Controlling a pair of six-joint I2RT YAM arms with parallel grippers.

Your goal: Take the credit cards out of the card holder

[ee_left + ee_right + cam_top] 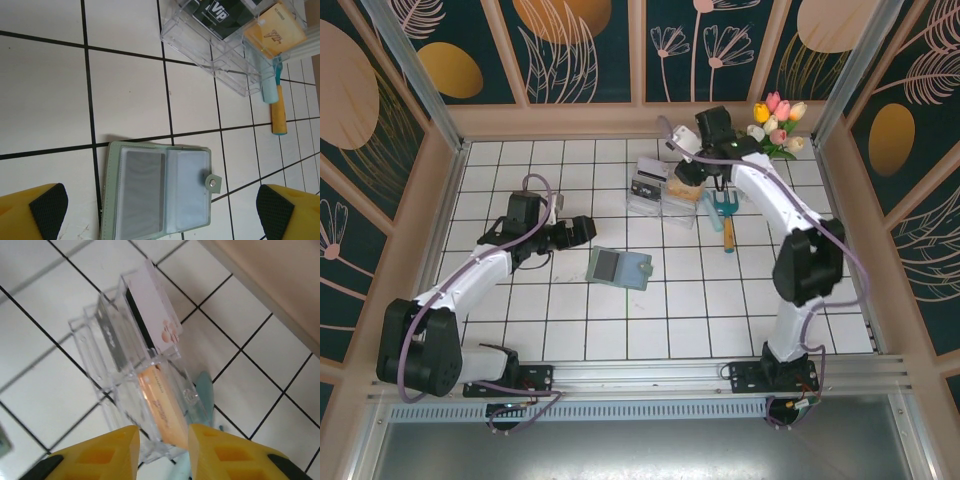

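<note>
The grey-green card holder point(619, 267) lies open and flat on the tiles. Its left sleeve looks grey and its right sleeve pale point(157, 192). My left gripper point(160, 215) hovers well above it, open wide, one finger on each side, touching nothing. Three credit cards stand in the clear tray point(100, 385): a tan-orange one point(160, 405), a white one point(152, 305) and a dark green one point(112, 340). My right gripper point(164, 450) is over the tray point(660, 190), open. The tan-orange card sits below its fingers.
A teal garden fork with an orange handle point(725, 215) lies right of the tray. A bunch of tulips point(775, 125) stands in the back right corner. Wooden walls enclose the tiled floor.
</note>
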